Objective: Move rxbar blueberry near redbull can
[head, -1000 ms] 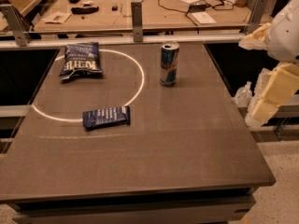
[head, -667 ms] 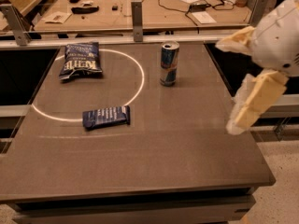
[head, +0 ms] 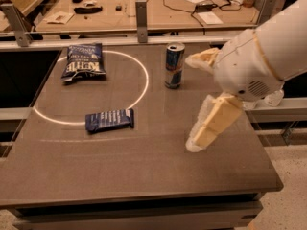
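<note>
The rxbar blueberry, a flat dark blue wrapper, lies on the dark table at the lower edge of a white painted circle, left of centre. The redbull can stands upright near the table's back edge, just right of the circle. My gripper hangs above the right half of the table, in front and to the right of the can and well to the right of the bar. Its two cream fingers are spread wide apart and hold nothing.
A puffy dark blue chip bag lies at the back left inside the circle. A rail with metal posts runs behind the table, with a cluttered workbench beyond. The table's right edge lies under my arm.
My arm has swung in from the right edge toward the table's middle, so the gripper now sits closer to the can. The bar, can and chip bag have not moved.
</note>
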### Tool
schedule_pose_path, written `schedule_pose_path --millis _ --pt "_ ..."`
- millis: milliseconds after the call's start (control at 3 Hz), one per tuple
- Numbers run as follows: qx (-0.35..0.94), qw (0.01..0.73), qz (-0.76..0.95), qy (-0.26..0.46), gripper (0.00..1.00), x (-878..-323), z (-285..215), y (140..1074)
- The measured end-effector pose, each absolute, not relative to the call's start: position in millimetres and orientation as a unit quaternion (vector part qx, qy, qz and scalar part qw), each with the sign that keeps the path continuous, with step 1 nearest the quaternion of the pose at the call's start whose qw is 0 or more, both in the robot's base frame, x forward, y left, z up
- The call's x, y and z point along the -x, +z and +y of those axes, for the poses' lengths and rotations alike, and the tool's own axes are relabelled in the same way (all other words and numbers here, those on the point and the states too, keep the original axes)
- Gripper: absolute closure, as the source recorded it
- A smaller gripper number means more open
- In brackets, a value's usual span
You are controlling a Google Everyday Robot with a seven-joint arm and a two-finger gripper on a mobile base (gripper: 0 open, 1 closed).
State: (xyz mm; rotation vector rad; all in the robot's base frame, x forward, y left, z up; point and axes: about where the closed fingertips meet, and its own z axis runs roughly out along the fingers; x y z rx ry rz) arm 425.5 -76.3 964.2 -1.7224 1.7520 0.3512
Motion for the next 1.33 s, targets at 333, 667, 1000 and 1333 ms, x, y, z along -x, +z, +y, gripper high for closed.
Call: schedule_pose_path --millis 333,667,1000,1333 --pt "0.658 0.307 0.67 0.155 0.0 -441 -48 953" --pt "0.658 0.307 0.67 0.155 0.0 -441 -48 953" --pt "0.652 0.301 0.667 0.197 0.0 -442 -19 924" --pt "0.659 0.295 0.647 0.246 0.0 -444 25 893"
